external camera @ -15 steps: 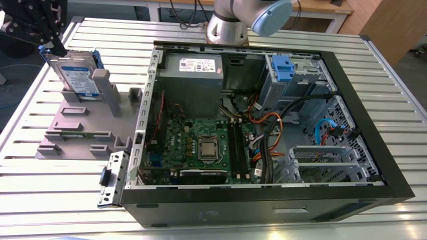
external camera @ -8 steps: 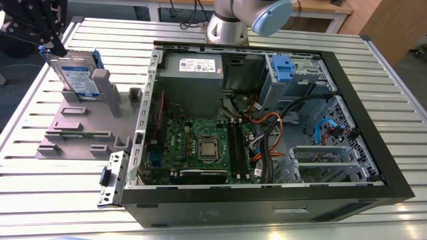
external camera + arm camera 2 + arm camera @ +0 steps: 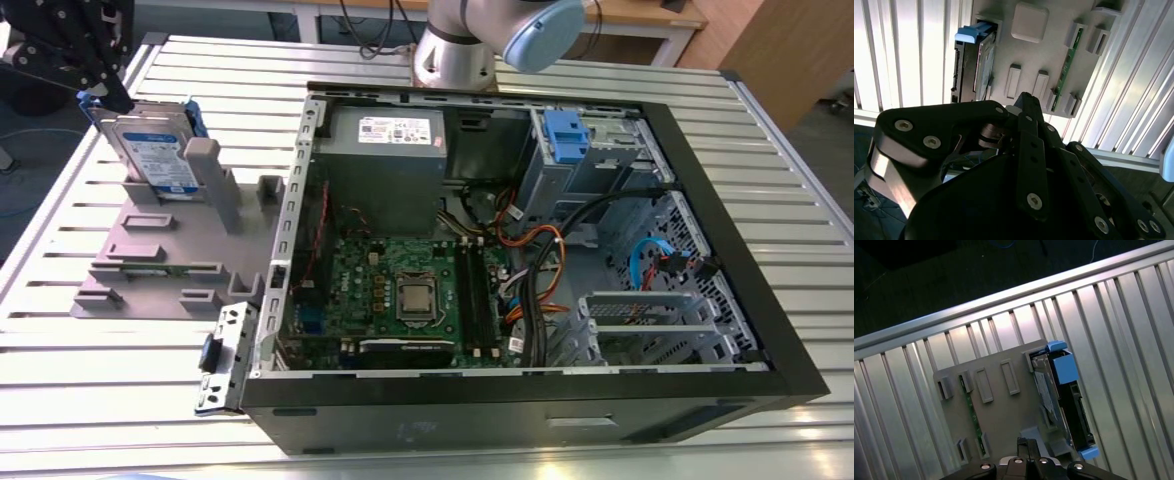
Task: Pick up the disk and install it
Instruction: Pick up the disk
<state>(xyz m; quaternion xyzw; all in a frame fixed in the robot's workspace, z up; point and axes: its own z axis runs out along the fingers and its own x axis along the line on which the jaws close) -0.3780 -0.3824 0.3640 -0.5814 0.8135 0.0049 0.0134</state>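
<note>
The flat silver metal hard disk in its blue plastic bracket point(image 3: 151, 150) stands on edge in the grey plastic post stand point(image 3: 147, 250), beside the open computer case. The black gripper point(image 3: 1024, 101) hovers above it; whether it is spread, I cannot tell. The disk is probably dense, rigid and shock-sensitive, so grip the bracket's edges.

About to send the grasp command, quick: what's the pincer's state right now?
Pincer: closed, holding nothing; the disk stands apart from it in the stand.
</note>
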